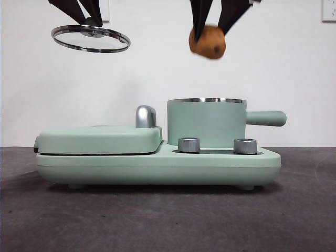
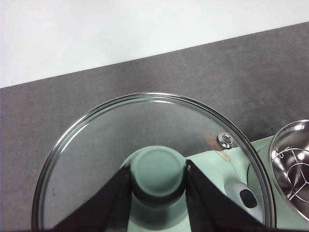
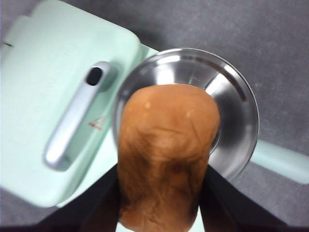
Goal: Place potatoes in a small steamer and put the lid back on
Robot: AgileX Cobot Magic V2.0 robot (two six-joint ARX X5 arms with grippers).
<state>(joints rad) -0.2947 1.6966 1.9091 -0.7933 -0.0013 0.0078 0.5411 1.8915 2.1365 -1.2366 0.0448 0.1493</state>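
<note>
The mint-green steamer (image 1: pixel 206 122) stands uncovered on the right half of the appliance, its steel inside (image 3: pixel 231 106) visible from above. Directly over it hangs the orange-brown potato (image 1: pixel 208 42), also large in the right wrist view (image 3: pixel 164 159), with my right gripper (image 1: pixel 211 29) shut on it. High at the upper left my left gripper (image 1: pixel 90 18) is shut on the green knob (image 2: pixel 158 170) of the glass lid (image 1: pixel 90 38), which floats tilted above the griddle side. The lid's steel rim (image 2: pixel 145 96) fills the left wrist view.
The flat green griddle cover (image 1: pixel 100 139) with its chrome handle (image 1: pixel 145 116) lies left of the steamer. Two metal dials (image 1: pixel 189 144) sit on the base front. The steamer's side handle (image 1: pixel 265 118) points right. Dark tabletop (image 1: pixel 168 220) spreads in front.
</note>
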